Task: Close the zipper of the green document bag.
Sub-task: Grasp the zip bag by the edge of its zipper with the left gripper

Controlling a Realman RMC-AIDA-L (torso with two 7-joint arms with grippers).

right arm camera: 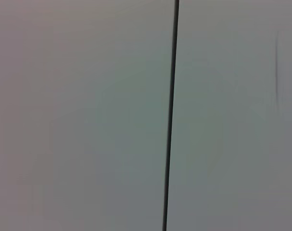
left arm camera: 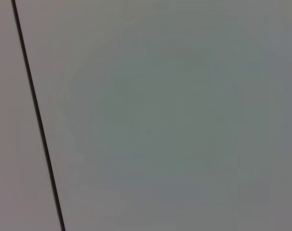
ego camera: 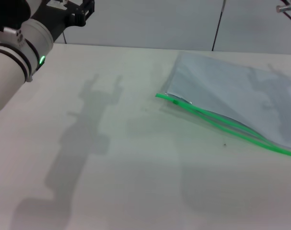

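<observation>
Right side of head view: green document bag [ego camera: 241,96] lies flat on white table [ego camera: 111,158], zipper [ego camera: 222,125] along its near edge, strips gaping. Left hand [ego camera: 75,12] raised at upper left, grip state unclear. Right hand barely visible at upper right corner.

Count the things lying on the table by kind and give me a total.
Document bag: 1
Total: 1
</observation>
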